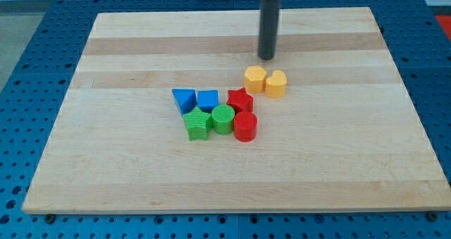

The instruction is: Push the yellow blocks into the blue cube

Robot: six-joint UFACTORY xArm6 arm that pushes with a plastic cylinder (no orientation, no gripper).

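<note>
Two yellow blocks sit side by side right of the board's middle: a yellow hexagonal block point(254, 78) and a yellow rounded block point(276, 84), touching each other. The blue cube point(208, 100) lies to their lower left, with a blue triangular block point(184, 99) touching its left side. My tip point(266, 57) rests on the board just above the yellow blocks, a small gap away, roughly over the seam between them.
A red star point(239, 99) sits between the blue cube and the yellow blocks. A red cylinder point(245, 126), a green cylinder point(223, 118) and a green star point(197, 125) cluster below the blue blocks. The wooden board point(106, 161) lies on a blue perforated table.
</note>
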